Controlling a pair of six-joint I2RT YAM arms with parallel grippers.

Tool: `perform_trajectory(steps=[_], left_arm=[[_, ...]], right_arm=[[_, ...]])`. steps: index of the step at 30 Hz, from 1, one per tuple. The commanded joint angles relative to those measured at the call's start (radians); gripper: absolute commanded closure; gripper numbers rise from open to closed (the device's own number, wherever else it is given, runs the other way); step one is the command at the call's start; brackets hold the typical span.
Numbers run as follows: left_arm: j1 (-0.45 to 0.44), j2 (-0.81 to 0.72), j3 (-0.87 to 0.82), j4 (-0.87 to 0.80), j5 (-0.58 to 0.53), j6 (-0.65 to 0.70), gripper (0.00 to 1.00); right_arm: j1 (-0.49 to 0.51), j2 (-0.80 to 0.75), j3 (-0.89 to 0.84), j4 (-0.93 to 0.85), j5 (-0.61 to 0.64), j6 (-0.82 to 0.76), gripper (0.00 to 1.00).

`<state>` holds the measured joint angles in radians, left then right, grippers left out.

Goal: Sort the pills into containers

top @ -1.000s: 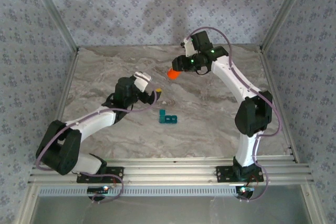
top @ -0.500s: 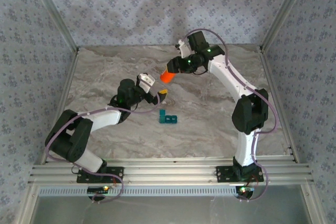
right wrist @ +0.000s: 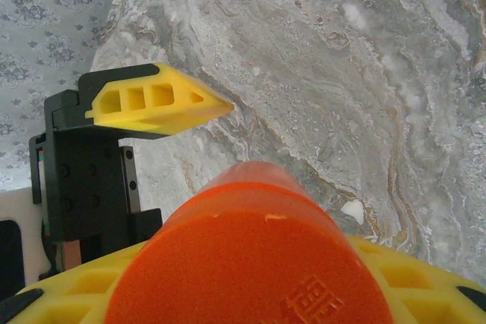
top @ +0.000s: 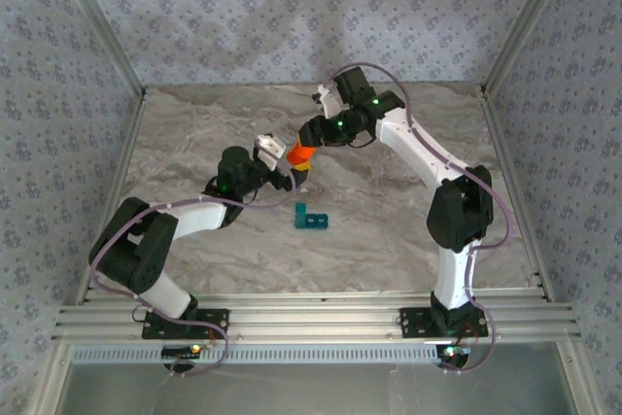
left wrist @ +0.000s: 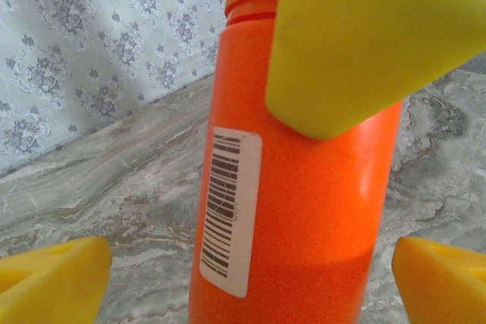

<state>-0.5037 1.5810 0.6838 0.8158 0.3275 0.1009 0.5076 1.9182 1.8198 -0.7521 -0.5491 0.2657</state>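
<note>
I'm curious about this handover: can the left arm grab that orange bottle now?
Probably yes. The orange bottle, shut in the right gripper, sits between the left gripper's open fingers, with nothing in the way.

Bottle (left wrist: 304,210): top and base cut off by the left wrist view's edges; part of the side hidden behind a yellow finger (left wrist: 364,36).
Containers (top: 311,218): too small in the top view; lid state indeterminate.

Your left arm (top: 190,213) and right arm (top: 418,148) are white shells with black joints (top: 457,213), thin purple cables (top: 364,68) looping alongside, and wedge-shaped yellow jaws.
</note>
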Motion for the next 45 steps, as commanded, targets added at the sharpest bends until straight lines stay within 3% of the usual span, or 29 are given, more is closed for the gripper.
perform_trajectory(steps=[1,20,41,45], left_arm=[[0.010,0.023,0.013,0.054,0.036,-0.024,0.08],[0.027,0.047,0.027,0.094,0.082,-0.067,0.19],[0.030,0.024,0.008,0.132,0.077,-0.094,0.20],[0.037,0.013,0.004,0.132,0.084,-0.105,0.26]], right_arm=[[0.014,-0.059,-0.013,0.008,-0.008,0.008,0.75],[0.045,-0.051,-0.024,0.018,-0.007,0.013,0.75],[0.060,-0.019,-0.024,-0.002,-0.001,0.013,0.76],[0.056,-0.016,-0.022,-0.010,0.011,0.013,0.76]])
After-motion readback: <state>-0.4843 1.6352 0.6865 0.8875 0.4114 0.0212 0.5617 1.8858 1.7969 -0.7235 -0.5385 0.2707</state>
